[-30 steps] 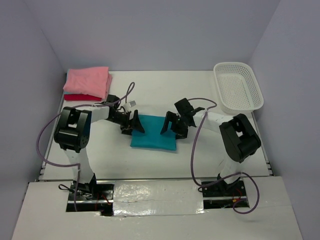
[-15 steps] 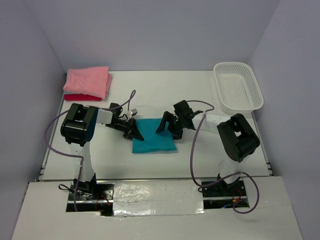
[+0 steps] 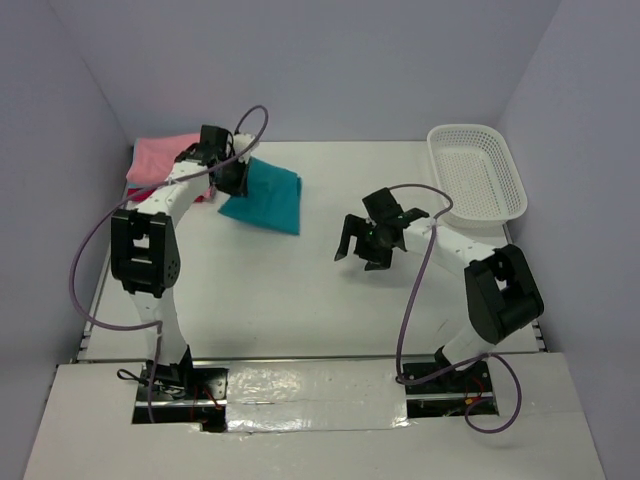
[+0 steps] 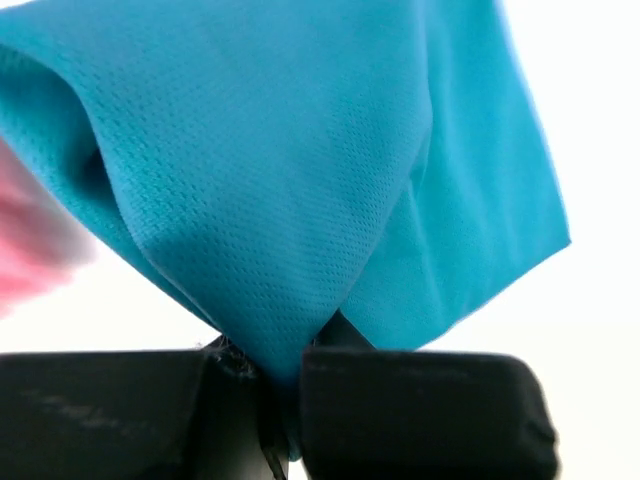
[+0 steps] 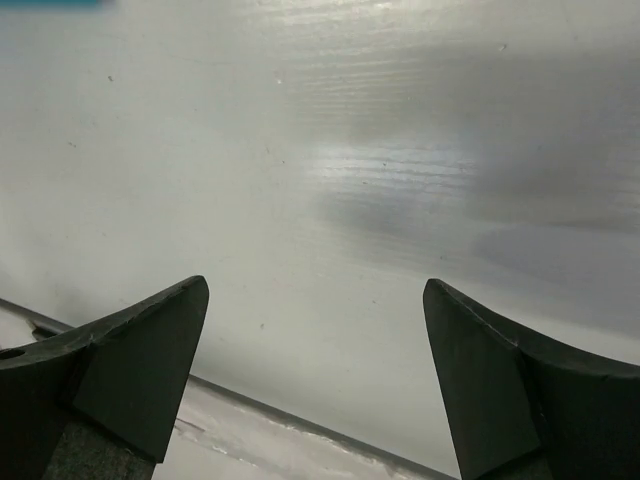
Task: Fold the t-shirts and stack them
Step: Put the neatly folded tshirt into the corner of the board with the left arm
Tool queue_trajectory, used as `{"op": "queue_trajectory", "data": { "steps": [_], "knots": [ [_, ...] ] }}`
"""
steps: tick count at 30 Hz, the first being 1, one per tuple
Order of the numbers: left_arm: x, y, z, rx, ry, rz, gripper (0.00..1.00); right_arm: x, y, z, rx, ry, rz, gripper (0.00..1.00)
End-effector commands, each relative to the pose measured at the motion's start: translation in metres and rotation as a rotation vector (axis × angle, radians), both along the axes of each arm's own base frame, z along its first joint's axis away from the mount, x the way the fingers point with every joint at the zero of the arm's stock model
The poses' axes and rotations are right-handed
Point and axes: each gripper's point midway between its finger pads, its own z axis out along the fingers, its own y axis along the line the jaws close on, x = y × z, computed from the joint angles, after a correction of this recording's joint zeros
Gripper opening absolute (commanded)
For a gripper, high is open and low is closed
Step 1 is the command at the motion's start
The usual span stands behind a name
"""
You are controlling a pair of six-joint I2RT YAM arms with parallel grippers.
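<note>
Left gripper (image 3: 233, 172): jaws closed tight on a bunched fold of the teal-blue t-shirt (image 3: 267, 198). In the left wrist view the two black fingers (image 4: 420, 410) meet at the cloth with no gap between them, and the fabric fans out above the pinch point. The shirt hangs from this grip at the far left of the table (image 3: 300, 300), just beside the stacked shirts. From the overhead view I cannot tell whether its lower edge touches the table.

Right gripper (image 3: 362, 245): jaws wide apart and holding nothing, over bare table right of centre and well apart from the teal-blue shirt. The right wrist view shows only white table surface between the two fingertips (image 5: 125, 365).

Hard to make out: the salmon pink t-shirt (image 3: 158, 155) lies folded in the far-left corner, partly covered by the left arm. A crimson red edge (image 3: 143, 192) shows under it. In the left wrist view the pink appears only as a blur at the left edge.

Surroundings: a white plastic lattice basket (image 3: 476, 178) sits in the far-right corner. Purple cables loop off both arms.
</note>
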Motion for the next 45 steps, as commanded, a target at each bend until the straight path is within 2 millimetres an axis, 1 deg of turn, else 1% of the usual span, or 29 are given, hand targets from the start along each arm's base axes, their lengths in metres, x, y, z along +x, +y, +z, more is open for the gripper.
{"op": "queue_trajectory", "data": {
  "steps": [1, 2, 3, 4, 5, 8, 9, 10, 11, 13, 16, 17, 18, 19, 20, 22, 23, 26, 30, 33, 36, 37, 38, 39, 40, 42, 43, 44, 45],
  "knots": [
    [0.038, 0.050, 0.013, 0.299, -0.080, 0.015, 0.00, 0.008, -0.015, 0.025, -0.071, -0.074, 0.018, 0.96],
    [0.060, 0.051, 0.022, 0.308, -0.120, 0.023, 0.00, 0.008, -0.017, 0.025, -0.075, -0.073, 0.017, 0.96],
    [0.070, 0.067, 0.029, 0.359, -0.134, 0.069, 0.00, 0.008, -0.018, 0.026, -0.078, -0.073, 0.016, 0.96],
    [0.078, 0.073, 0.035, 0.379, -0.150, 0.086, 0.00, 0.008, -0.019, 0.026, -0.083, -0.074, 0.017, 0.96],
    [0.098, 0.079, 0.051, 0.400, -0.205, 0.104, 0.00, 0.008, -0.019, 0.026, -0.089, -0.076, 0.018, 0.96],
    [0.132, 0.104, 0.089, 0.524, -0.336, 0.169, 0.00, 0.007, -0.023, 0.023, -0.106, -0.067, 0.022, 0.96],
    [0.138, 0.109, 0.100, 0.551, -0.366, 0.183, 0.00, 0.004, -0.025, 0.019, -0.113, -0.057, 0.024, 0.96],
    [0.146, 0.117, 0.122, 0.593, -0.416, 0.201, 0.00, 0.003, -0.026, 0.017, -0.116, -0.050, 0.023, 0.96],
    [0.150, 0.121, 0.123, 0.612, -0.421, 0.203, 0.00, 0.003, -0.027, 0.016, -0.121, -0.047, 0.022, 0.96],
    [0.153, 0.132, 0.139, 0.637, -0.452, 0.210, 0.00, -0.002, -0.030, 0.010, -0.131, -0.030, 0.021, 0.96],
    [0.149, 0.153, 0.161, 0.681, -0.495, 0.217, 0.00, -0.006, -0.033, 0.004, -0.141, -0.019, 0.021, 0.96],
    [0.149, 0.157, 0.165, 0.680, -0.504, 0.208, 0.00, -0.008, -0.034, 0.003, -0.144, -0.014, 0.021, 0.96],
    [0.146, 0.169, 0.165, 0.683, -0.486, 0.210, 0.00, -0.008, -0.034, 0.002, -0.147, -0.012, 0.021, 0.96],
    [0.145, 0.172, 0.173, 0.682, -0.497, 0.207, 0.00, -0.008, -0.035, 0.002, -0.147, -0.012, 0.019, 0.96],
    [0.141, 0.196, 0.173, 0.677, -0.479, 0.227, 0.00, -0.010, -0.035, 0.001, -0.149, -0.008, 0.021, 0.96],
    [0.131, 0.210, 0.174, 0.663, -0.446, 0.227, 0.00, -0.009, -0.034, 0.002, -0.146, -0.008, 0.024, 0.96],
    [0.127, 0.224, 0.174, 0.646, -0.433, 0.237, 0.00, -0.009, -0.034, 0.001, -0.149, -0.005, 0.028, 0.96],
    [0.113, 0.246, 0.171, 0.623, -0.393, 0.255, 0.00, -0.007, -0.033, 0.002, -0.147, -0.004, 0.029, 0.96],
    [0.107, 0.255, 0.161, 0.549, -0.355, 0.254, 0.00, -0.004, -0.030, 0.000, -0.145, 0.007, 0.038, 0.96],
    [0.107, 0.264, 0.145, 0.534, -0.323, 0.266, 0.00, -0.002, -0.025, 0.001, -0.138, 0.013, 0.047, 0.95],
    [0.115, 0.274, 0.117, 0.494, -0.294, 0.285, 0.00, -0.002, -0.023, 0.000, -0.131, 0.020, 0.057, 0.95],
    [0.120, 0.278, 0.101, 0.483, -0.273, 0.291, 0.00, -0.001, -0.023, 0.000, -0.129, 0.018, 0.063, 0.95],
    [0.123, 0.285, 0.096, 0.476, -0.276, 0.310, 0.01, -0.003, -0.023, -0.001, -0.127, 0.023, 0.066, 0.95],
    [0.125, 0.290, 0.088, 0.466, -0.267, 0.333, 0.05, -0.004, -0.023, -0.003, -0.129, 0.031, 0.067, 0.95],
    [0.127, 0.295, 0.073, 0.468, -0.246, 0.343, 0.19, -0.004, -0.023, -0.003, -0.131, 0.033, 0.070, 0.95],
    [0.130, 0.309, 0.064, 0.486, -0.245, 0.393, 0.36, -0.005, -0.023, -0.004, -0.132, 0.041, 0.077, 0.95],
    [0.129, 0.320, 0.055, 0.513, -0.227, 0.429, 0.53, -0.005, -0.023, -0.004, -0.131, 0.040, 0.078, 0.95],
    [0.133, 0.327, 0.056, 0.527, -0.244, 0.461, 0.69, -0.005, -0.023, -0.003, -0.130, 0.039, 0.080, 0.95],
    [0.134, 0.333, 0.058, 0.529, -0.252, 0.496, 0.99, -0.004, -0.023, -0.003, -0.131, 0.038, 0.083, 0.95]
  ]
}}
